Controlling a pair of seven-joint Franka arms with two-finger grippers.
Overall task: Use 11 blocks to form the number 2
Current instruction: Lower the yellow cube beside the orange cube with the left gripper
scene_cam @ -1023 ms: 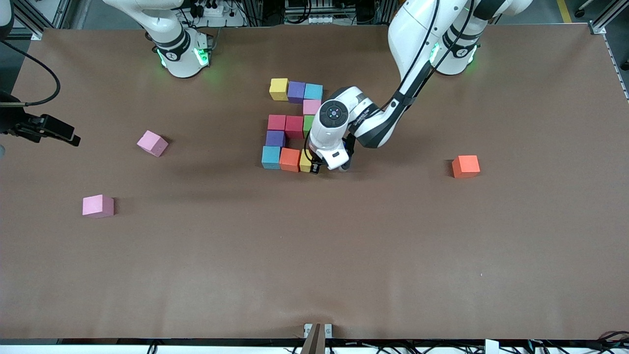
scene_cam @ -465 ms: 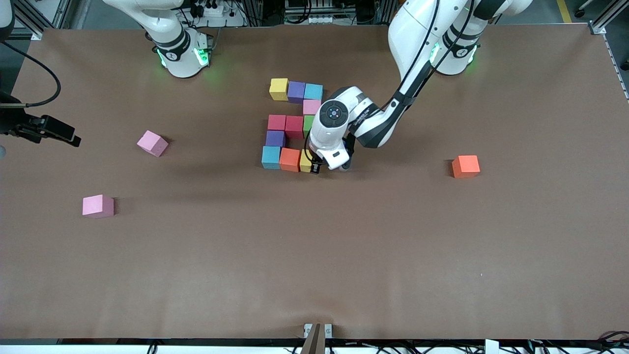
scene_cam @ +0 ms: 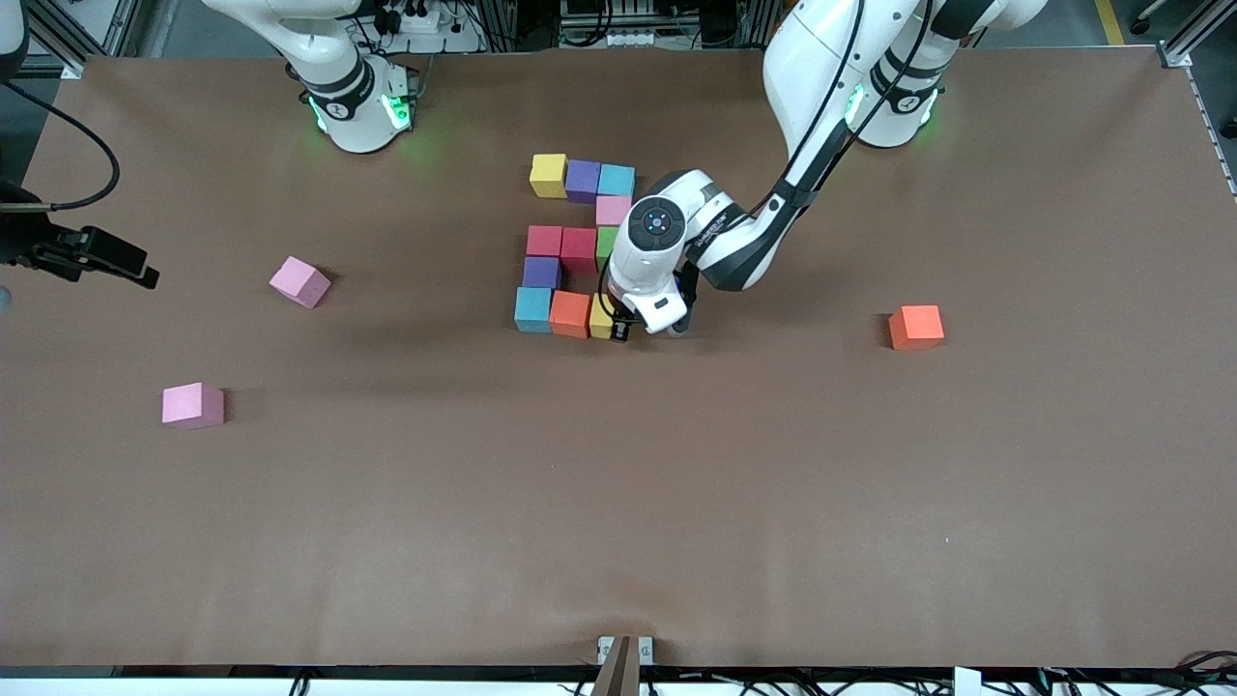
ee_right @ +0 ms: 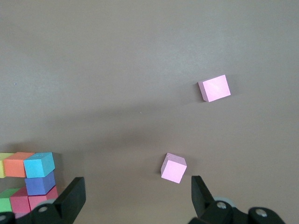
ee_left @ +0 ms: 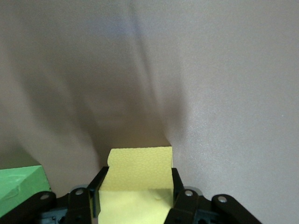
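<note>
The number 2 point(scene_cam: 578, 246) lies mid-table, made of touching blocks. Its farthest row is yellow point(scene_cam: 547, 175), purple and light blue, then pink point(scene_cam: 613, 209), then two red and a green point(scene_cam: 606, 246), then purple. The row nearest the front camera is light blue point(scene_cam: 532, 309), orange point(scene_cam: 570, 313) and a yellow block point(scene_cam: 600, 319). My left gripper point(scene_cam: 621, 331) is shut on that yellow block point(ee_left: 139, 172), down at the table beside the orange one. The green block point(ee_left: 18, 184) shows beside it. My right gripper point(ee_right: 138, 191) hangs open and holds nothing, waiting at the right arm's end point(scene_cam: 116, 261).
A loose orange block point(scene_cam: 915, 327) sits toward the left arm's end. Two loose pink blocks lie toward the right arm's end, one turned askew point(scene_cam: 300, 281) point(ee_right: 174, 168), one nearer the front camera point(scene_cam: 192, 404) point(ee_right: 215, 87). Brown tabletop point(scene_cam: 618, 503) stretches bare toward the front camera.
</note>
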